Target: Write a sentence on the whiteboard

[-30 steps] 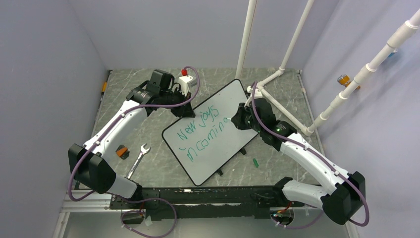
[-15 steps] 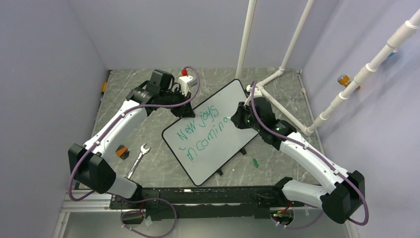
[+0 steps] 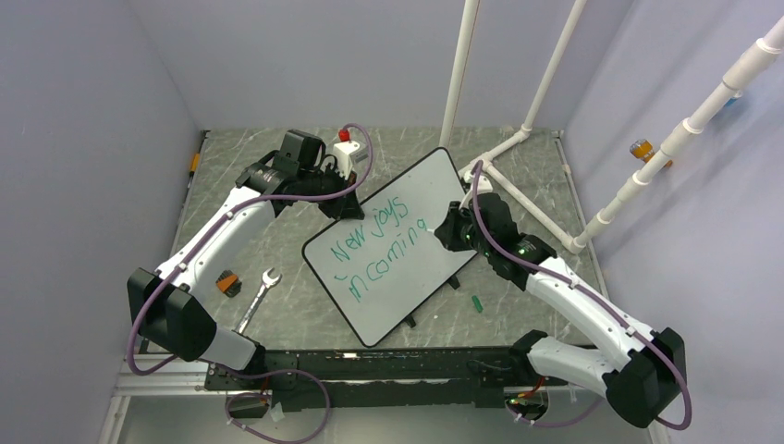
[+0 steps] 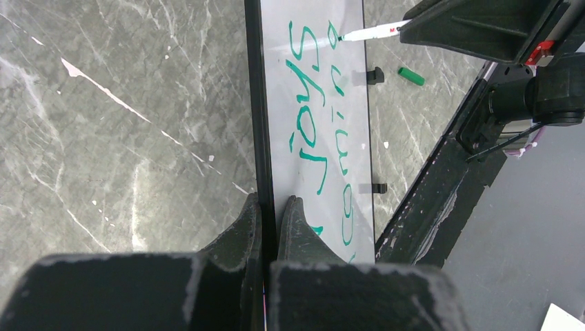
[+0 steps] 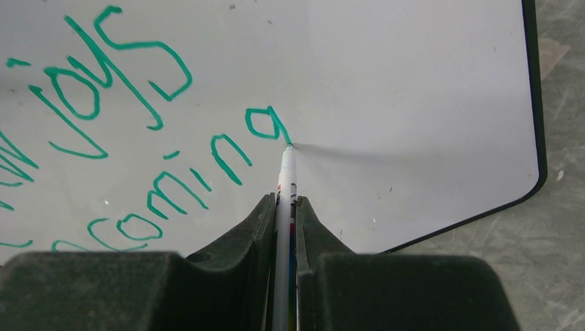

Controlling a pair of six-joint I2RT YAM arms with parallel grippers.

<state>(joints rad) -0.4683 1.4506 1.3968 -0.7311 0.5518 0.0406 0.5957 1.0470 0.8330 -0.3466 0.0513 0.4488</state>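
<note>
whiteboard (image 3: 411, 277) — one sentence (image 3: 381, 242), two lines, one marker (image 5: 285, 181)

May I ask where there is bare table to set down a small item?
Bare table: at the back between the red-topped item and the pipes; in front between the wrench and the whiteboard. Crowded: the whiteboard's far side, where the left hand clamps its rim and the right hand holds a marker.
</note>
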